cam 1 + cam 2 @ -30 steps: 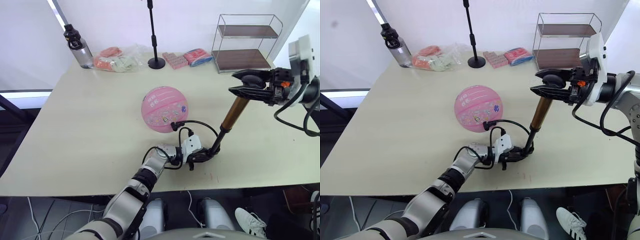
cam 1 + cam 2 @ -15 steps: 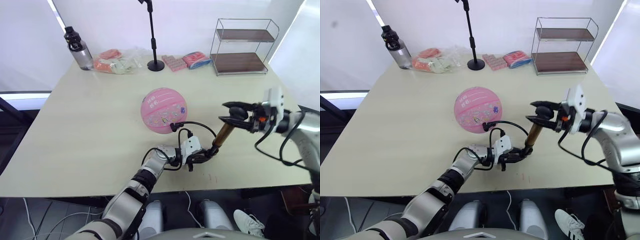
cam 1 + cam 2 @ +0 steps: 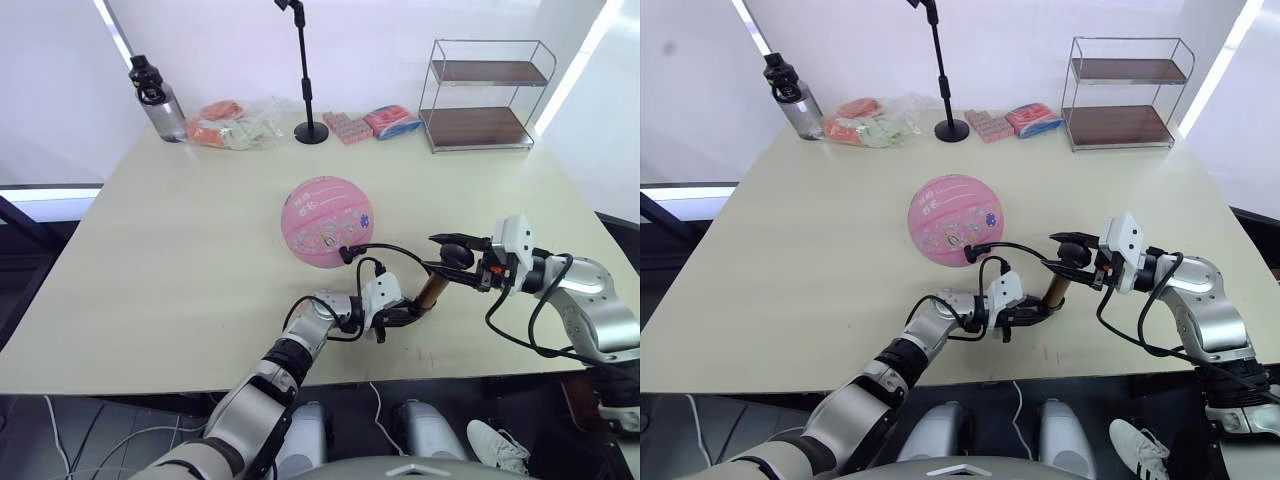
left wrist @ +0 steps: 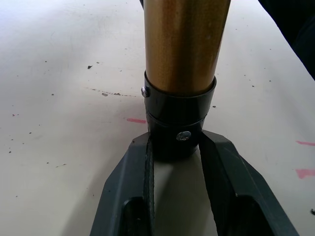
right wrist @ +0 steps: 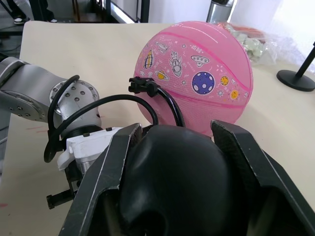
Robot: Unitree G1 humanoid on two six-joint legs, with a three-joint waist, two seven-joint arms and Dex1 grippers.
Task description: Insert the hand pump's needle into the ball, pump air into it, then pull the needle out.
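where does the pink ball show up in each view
Left eye view: the ball sits mid-table, just beyond the left gripper.
Right eye view: same spot, mid-table.
Left wrist view: not there.
Right wrist view: ball beyond the pump handle.
Shared landmark: the black hose plugged into the ball.

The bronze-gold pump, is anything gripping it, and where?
Left pincer clamps the bronze-gold metal hand pump at its black bottom cap; right pincer grips its black handle.

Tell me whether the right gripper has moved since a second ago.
Yes. The right gripper, shut on the hand pump's handle, has dropped toward the table, pushing the handle down beside the unmoved ball.
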